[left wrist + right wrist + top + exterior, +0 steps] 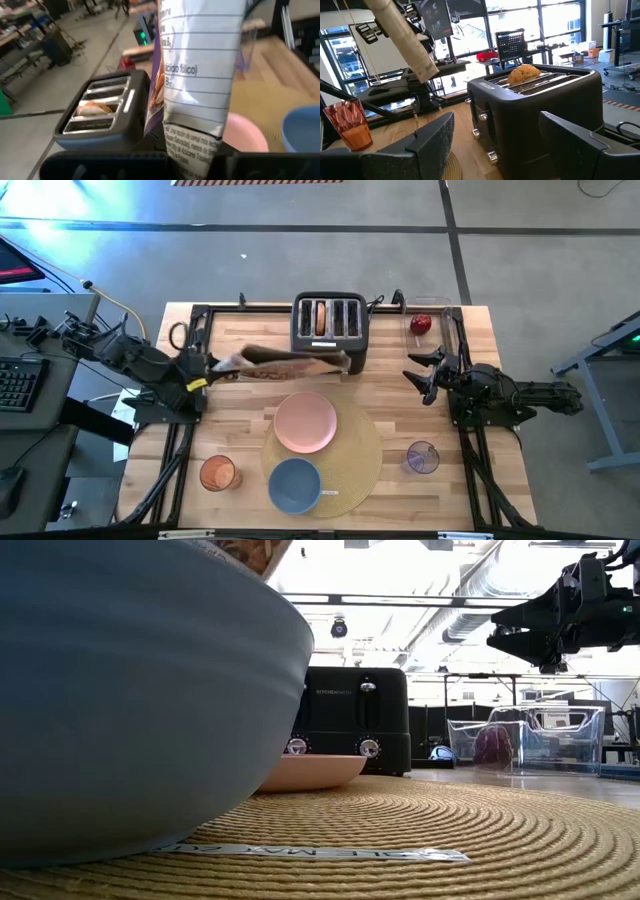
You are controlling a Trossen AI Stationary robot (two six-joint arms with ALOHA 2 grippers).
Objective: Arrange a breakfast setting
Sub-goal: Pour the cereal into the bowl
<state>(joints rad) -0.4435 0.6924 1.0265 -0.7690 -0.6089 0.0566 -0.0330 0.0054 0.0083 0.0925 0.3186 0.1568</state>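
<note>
My left gripper (207, 370) is shut on the tall purple cereal bag (285, 361), which is held nearly level above the table in front of the black toaster (330, 322). A bagel (523, 73) stands in a toaster slot. The pink plate (305, 422) and the blue bowl (295, 485) rest on the round tan placemat (355, 455). The orange cup (217, 473) stands near left, the purplish glass (422, 457) near right. The red apple (421, 325) lies in a clear bin. My right gripper (425, 376) is open and empty, right of the toaster. The spoon does not show. My left gripper holds the cereal bag by one end (192, 150), pinched between its two fingers, whose tips are hidden by the bag. The fingers come level from the table's left and lie along the bag. The bag reaches out toward the table's right, lifted clear, its free end (340, 360) in front of the toaster.
The clear bin (530, 740) stands at the far right corner. A flat pale strip with lettering (310, 852) lies on the placemat beside the bowl. Bare wood shows between the glass and the right arm. Dark frame rails run along the table's left and right sides.
</note>
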